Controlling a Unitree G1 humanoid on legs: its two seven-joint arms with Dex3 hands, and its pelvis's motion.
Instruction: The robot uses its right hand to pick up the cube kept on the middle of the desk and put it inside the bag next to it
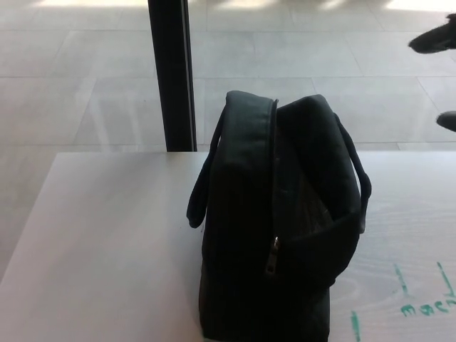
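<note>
Tiled floor [92, 64] with black post [171, 71] behind pale counter [100, 242]. Black bag [278, 221] upright at counter's middle; cube unseen. Right hand [436, 39] barely at edge, fingers' state unclear.

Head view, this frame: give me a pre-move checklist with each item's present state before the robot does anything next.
1. Bag upright on the desk: ok.
2. Bag top open: ok, the zipper sits low on the near side.
3. Cube inside the bag: cannot tell, the interior is dark and no cube shows on the desk.
4. Right hand clear of the bag: ok, only dark fingertips show at the picture's right edge.
5. Right hand empty: cannot tell, mostly out of frame.
6. Left hand out of the way: ok, not in view.
</note>
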